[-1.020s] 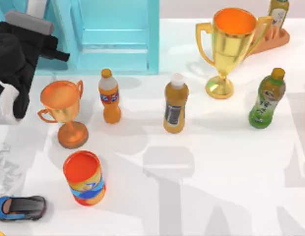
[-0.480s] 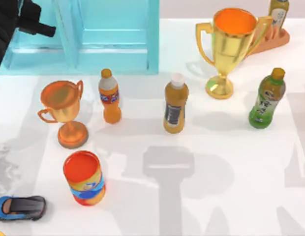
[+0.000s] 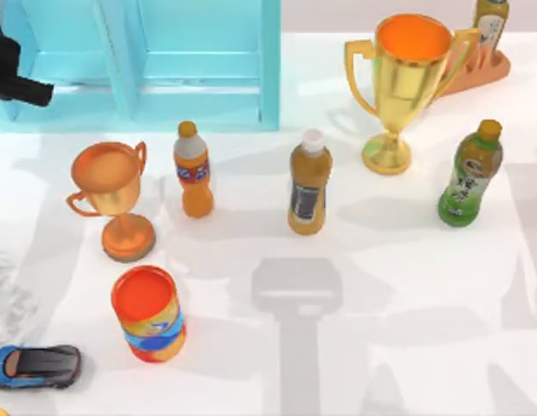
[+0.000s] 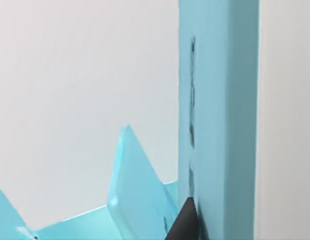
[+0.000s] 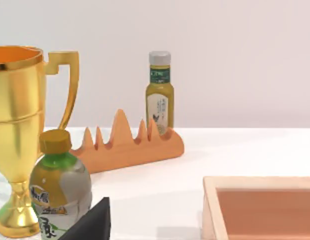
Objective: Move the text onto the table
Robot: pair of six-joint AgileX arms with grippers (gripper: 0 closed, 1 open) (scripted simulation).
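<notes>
At the shelf's [image 3: 199, 65] far left, left tool [image 3: 13, 74], grip indiscernible, farther out than before.

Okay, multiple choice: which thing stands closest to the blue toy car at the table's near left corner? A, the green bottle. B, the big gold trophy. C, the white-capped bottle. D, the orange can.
D: in the top view the orange can stands just up and right of the toy car, far nearer than the rest.
</notes>
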